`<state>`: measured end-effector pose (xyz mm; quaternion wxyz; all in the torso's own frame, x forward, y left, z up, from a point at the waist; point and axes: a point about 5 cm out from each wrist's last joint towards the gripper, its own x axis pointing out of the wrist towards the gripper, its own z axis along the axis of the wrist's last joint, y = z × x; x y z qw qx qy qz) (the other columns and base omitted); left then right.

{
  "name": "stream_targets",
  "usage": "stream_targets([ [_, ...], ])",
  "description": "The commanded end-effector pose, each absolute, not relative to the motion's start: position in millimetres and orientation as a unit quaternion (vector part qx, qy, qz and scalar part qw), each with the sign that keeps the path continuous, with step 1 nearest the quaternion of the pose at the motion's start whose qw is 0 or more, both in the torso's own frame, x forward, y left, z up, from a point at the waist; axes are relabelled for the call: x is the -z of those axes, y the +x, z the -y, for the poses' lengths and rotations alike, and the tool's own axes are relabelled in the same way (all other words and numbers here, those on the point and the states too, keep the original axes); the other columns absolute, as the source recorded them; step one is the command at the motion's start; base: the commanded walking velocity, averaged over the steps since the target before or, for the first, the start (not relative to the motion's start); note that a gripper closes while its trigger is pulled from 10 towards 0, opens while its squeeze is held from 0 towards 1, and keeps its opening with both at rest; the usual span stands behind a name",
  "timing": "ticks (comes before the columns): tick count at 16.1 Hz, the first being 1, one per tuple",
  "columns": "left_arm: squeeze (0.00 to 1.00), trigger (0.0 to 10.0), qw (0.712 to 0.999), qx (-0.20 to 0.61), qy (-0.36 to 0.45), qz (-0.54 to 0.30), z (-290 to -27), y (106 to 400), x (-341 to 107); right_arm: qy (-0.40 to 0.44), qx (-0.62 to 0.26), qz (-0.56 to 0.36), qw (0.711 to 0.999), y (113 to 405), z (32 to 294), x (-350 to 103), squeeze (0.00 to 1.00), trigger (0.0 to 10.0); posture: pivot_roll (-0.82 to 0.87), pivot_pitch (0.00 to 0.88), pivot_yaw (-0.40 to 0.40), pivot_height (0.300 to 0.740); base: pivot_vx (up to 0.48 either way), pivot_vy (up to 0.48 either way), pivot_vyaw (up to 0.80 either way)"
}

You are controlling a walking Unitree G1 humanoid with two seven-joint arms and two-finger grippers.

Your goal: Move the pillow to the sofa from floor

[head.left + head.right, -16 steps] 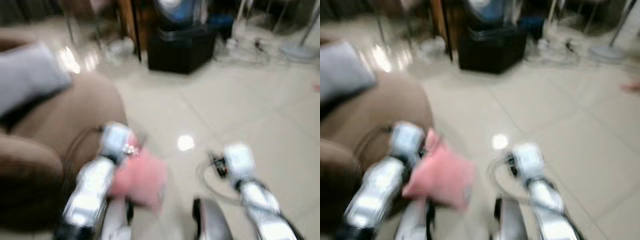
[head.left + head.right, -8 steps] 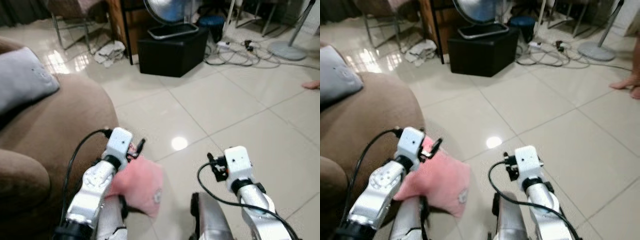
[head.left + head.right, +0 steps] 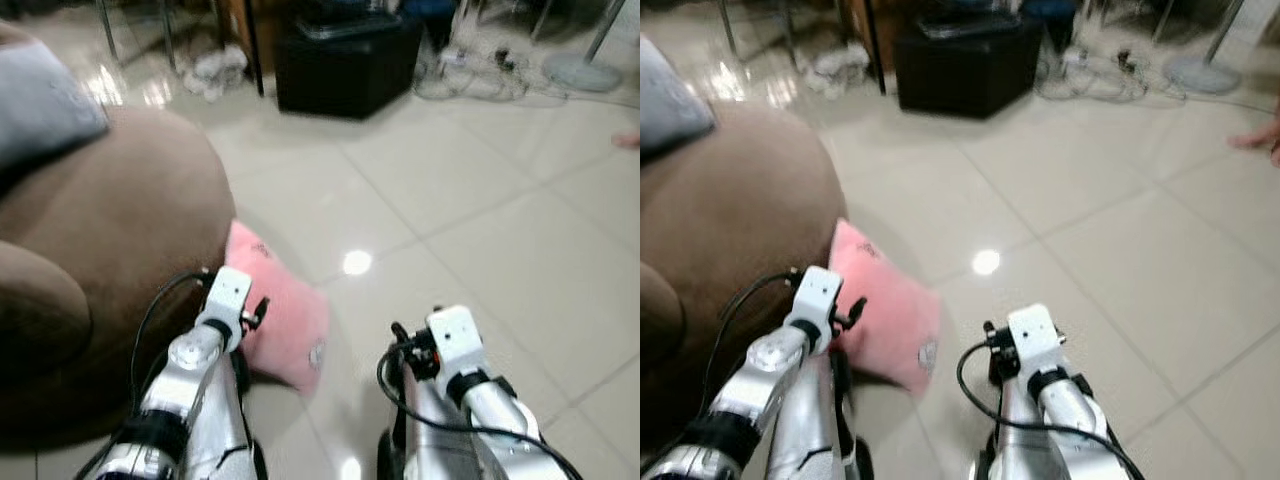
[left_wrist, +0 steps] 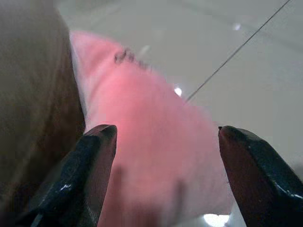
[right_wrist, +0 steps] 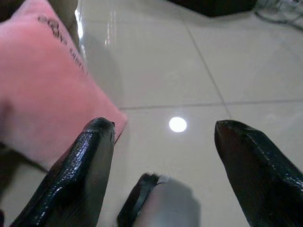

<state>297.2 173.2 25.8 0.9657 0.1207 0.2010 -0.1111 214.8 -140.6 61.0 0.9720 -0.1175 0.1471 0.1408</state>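
The pink pillow [image 3: 282,322] is seen on the pale tiled floor [image 3: 480,230], propped on edge against the rounded brown sofa [image 3: 110,260] arm, directly ahead of the left gripper [image 4: 163,156]. That gripper is held wide open, its 2 black fingers [image 4: 92,161] spread to either side of the cushion's upper face, with nothing clamped between them. The right gripper [image 5: 161,156] is likewise spread wide and empty, aimed at bare tile with the pillow's lower corner lying just beyond its near finger.

The pillow is judged light, soft and easily crushed: plush fabric, no rigid edge, likely to sag and fold when lifted from 1 point. A pinch on a corner or along the top seam is judged best, deep enough for stuffing and cloth to be bunched together, since a shallow bite on the cover alone may slip. Dark lettering [image 4: 127,56] is visible near the far top corner, which rests against the sofa arm. Breakage is not a concern; dragging across the tile is.
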Motion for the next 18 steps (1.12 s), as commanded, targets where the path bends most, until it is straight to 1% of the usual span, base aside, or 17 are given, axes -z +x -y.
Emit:
stream_targets([
  [1,0.00,10.0,0.970,0.090,0.118,-0.190,-179,302,-29,-0.126,-0.155,-0.137,0.970,214,137,-67,0.00,10.0,-0.06,0.210,0.037,0.465,0.000,0.000,0.00],
  [2,0.00,10.0,0.974,0.073,0.097,-0.189,-181,310,-32,-0.127,-0.160,-0.129,0.970,218,136,-71,0.00,10.0,-0.07,0.242,0.045,0.465,0.000,0.000,0.00],
  [3,1.00,10.0,0.977,0.057,0.084,-0.187,-186,315,-35,-0.126,-0.165,-0.121,0.971,220,135,-76,0.00,10.0,-0.07,0.268,0.049,0.465,0.000,0.000,0.00],
  [5,1.00,10.0,0.975,0.021,0.092,-0.203,-197,320,-35,-0.124,-0.174,-0.112,0.970,224,134,-83,0.00,10.0,-0.07,0.290,0.048,0.465,0.000,0.000,0.00],
  [6,1.00,10.0,0.973,0.005,0.078,-0.218,-203,320,-33,-0.123,-0.183,-0.113,0.969,223,133,-83,0.00,10.0,-0.07,0.303,0.047,0.465,0.000,0.000,0.00],
  [8,1.00,10.0,0.969,-0.002,0.048,-0.243,-209,318,-28,-0.129,-0.200,-0.114,0.964,224,131,-83,0.00,10.0,-0.07,0.327,0.044,0.465,0.000,0.000,0.00],
  [9,1.00,10.0,0.968,0.000,0.052,-0.245,-211,318,-28,-0.130,-0.201,-0.115,0.964,224,131,-83,0.00,10.0,-0.07,0.329,0.044,0.465,0.000,0.000,0.00],
  [11,1.00,10.0,0.967,-0.033,0.068,-0.245,-225,317,-29,-0.129,-0.210,-0.109,0.963,224,131,-87,0.00,10.0,-0.07,0.339,0.041,0.465,0.000,0.000,0.00],
  [12,1.00,10.0,0.966,-0.039,0.069,-0.244,-227,317,-30,-0.128,-0.211,-0.107,0.963,224,130,-88,0.00,10.0,-0.07,0.341,0.042,0.465,0.000,0.000,0.00],
  [13,1.00,10.0,0.969,-0.066,0.085,-0.222,-232,322,-37,-0.131,-0.224,-0.099,0.961,224,128,-92,0.00,10.0,-0.08,0.357,0.044,0.465,0.000,0.000,0.00],
  [14,1.00,10.0,0.972,-0.070,0.097,-0.204,-232,326,-43,-0.131,-0.230,-0.096,0.959,224,126,-94,0.00,10.0,-0.08,0.367,0.046,0.465,0.000,0.000,0.00],
  [15,0.09,10.0,0.972,-0.067,0.100,-0.201,-230,328,-45,-0.131,-0.234,-0.097,0.958,223,125,-94,0.00,10.0,-0.09,0.369,0.047,0.465,0.000,0.000,0.00],
  [16,0.00,10.0,0.972,-0.063,0.098,-0.204,-227,328,-44,-0.131,-0.238,-0.098,0.957,221,124,-94,0.00,10.0,-0.09,0.370,0.048,0.465,0.000,0.000,0.00],
  [18,0.00,10.0,0.974,-0.034,0.077,-0.210,-217,330,-42,-0.130,-0.245,-0.098,0.956,218,122,-95,0.00,10.0,-0.10,0.370,0.050,0.465,0.000,0.000,0.00],
])
